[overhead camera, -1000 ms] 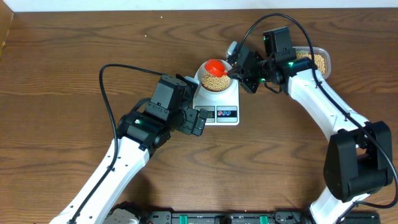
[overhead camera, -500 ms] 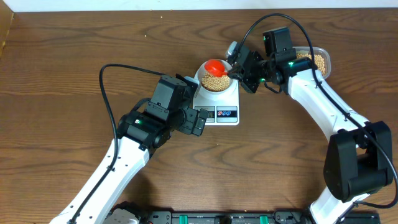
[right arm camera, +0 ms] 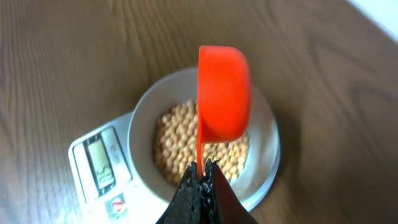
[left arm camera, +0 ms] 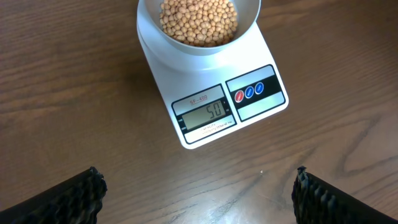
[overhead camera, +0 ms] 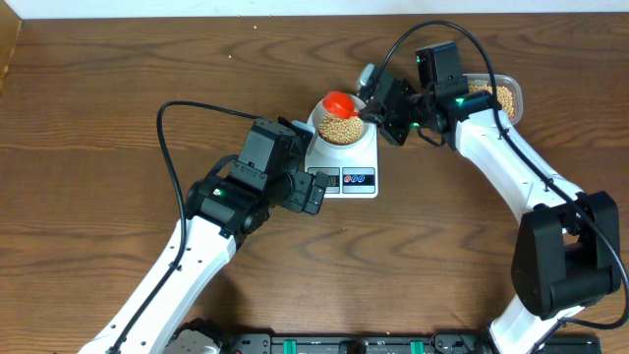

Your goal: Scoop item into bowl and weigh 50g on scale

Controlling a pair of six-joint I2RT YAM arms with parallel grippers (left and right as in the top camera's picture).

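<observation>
Nothing has shifted: right fingers (right arm camera: pixel 199 186) pinch the orange plastic scoop (right arm camera: pixel 224 93) over tan round beans (left arm camera: pixel 198 22) in the small white bowl (right arm camera: pixel 140 118) on the flat white scale (left arm camera: pixel 186 68), reading 50, so apparently done; left fingers (left arm camera: pixel 81 196) spread.

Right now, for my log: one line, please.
right jaws: shut on scoop, above bowl | bowl: beans, on scale | display: 50 | left jaws: open

Brown wood-grain desk (overhead camera: pixel 118 79) with a smooth, faintly satin face; smooth white plastic on the scale (left arm camera: pixel 163 70), glossy grey on its display (left arm camera: pixel 205 115); smooth, slightly glossy white bowl (left arm camera: pixel 250 14); matt tan beans (left arm camera: pixel 198 22); shiny orange-red plastic scoop (right arm camera: pixel 224 93); black, rough-ribbed pads (left arm camera: pixel 78 198) on the left tool (left arm camera: pixel 198 173).
</observation>
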